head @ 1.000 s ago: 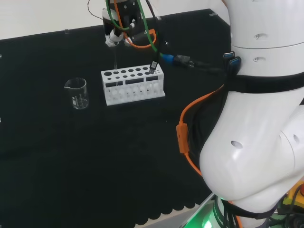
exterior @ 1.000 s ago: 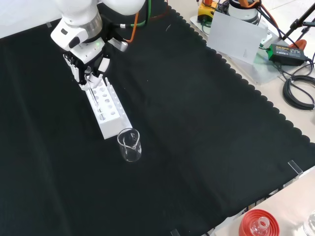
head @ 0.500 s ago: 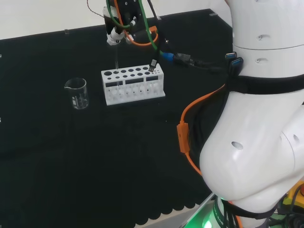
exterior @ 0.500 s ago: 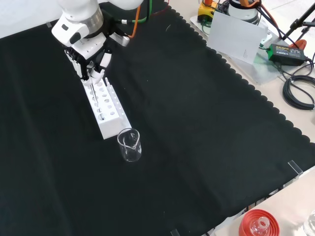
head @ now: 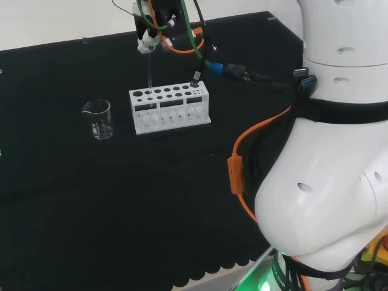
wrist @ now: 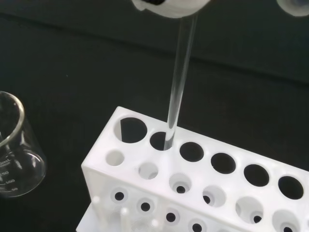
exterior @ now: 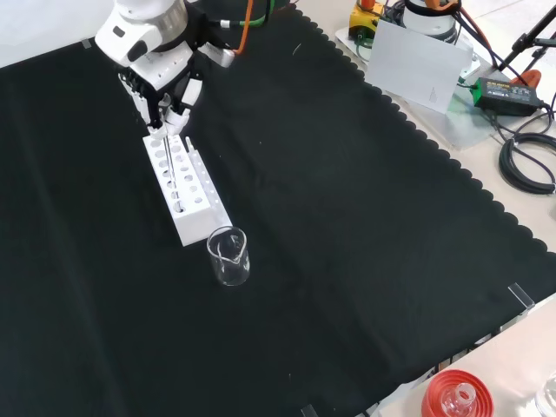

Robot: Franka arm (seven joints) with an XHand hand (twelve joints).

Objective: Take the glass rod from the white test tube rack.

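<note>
- Hand (exterior: 165, 91) at upper left of the front view, fingers pinched on the top end of the glass rod (wrist: 177, 82). In the head view the hand (head: 148, 42) sits at top centre, with the rod (head: 149, 71) hanging straight below it.
- Rod location: upright, lower end in the second large hole from the beaker end of the white test tube rack (wrist: 203, 179). Wrist view shows the tip at or just inside the hole's rim; not yet clear of it.
- Risk: any sideways drift before the tip clears would catch the rod on the hole edge. Judged outcomes: rack tips or drags on the cloth, or the rod levers out of the pinch.
- Risk: smooth glass held only at its top end; it could slide through the fingers and drop back.
- Risk: beaker (exterior: 228, 256) stands just beside the rack's near end in the front view; a shoved rack could knock it.
- Materials: rod clear, thin, cylindrical, glossy. Rack matte white plastic, a block with rows of round holes (head: 170, 109). Beaker clear glass with a pour lip. Black cloth (exterior: 365, 234), matte, scalloped edge.
</note>
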